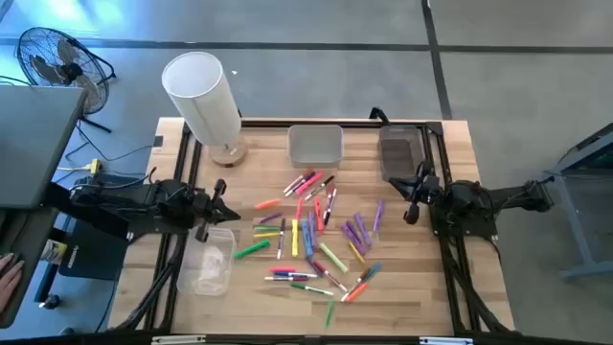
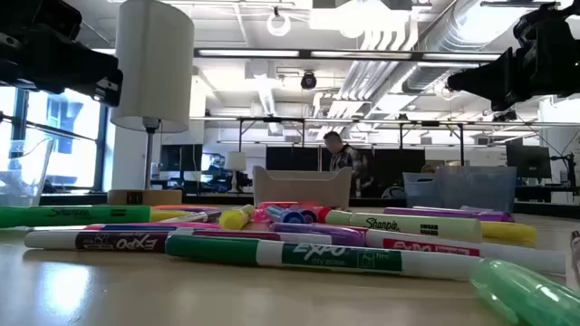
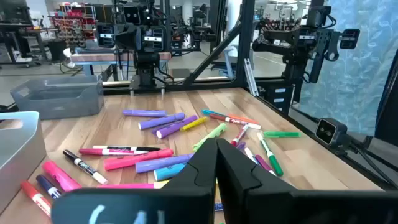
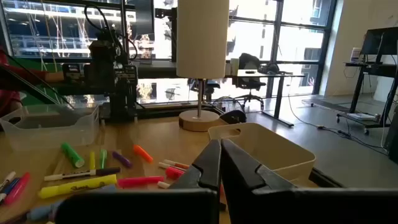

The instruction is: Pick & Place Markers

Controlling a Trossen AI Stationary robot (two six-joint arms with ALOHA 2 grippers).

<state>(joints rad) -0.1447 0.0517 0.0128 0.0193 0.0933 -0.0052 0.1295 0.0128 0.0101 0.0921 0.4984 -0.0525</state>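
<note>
Several markers (image 1: 316, 235) in pink, red, orange, yellow, green, blue and purple lie scattered flat on the middle of the wooden table; the low view shows them (image 2: 272, 244) lying close up. My left gripper (image 1: 222, 206) hovers shut at the table's left side, above the table and left of the pile; its shut fingers (image 3: 216, 163) hold nothing. My right gripper (image 1: 412, 196) hovers shut at the right side, right of the pile, its fingers (image 4: 221, 163) together with nothing between them.
A clear bin (image 1: 208, 261) sits at the near left, a pale bin (image 1: 315, 146) at the far middle and a grey bin (image 1: 400, 151) at the far right. A white lamp (image 1: 203, 101) stands at the far left. A person shows in the room behind (image 2: 340, 154).
</note>
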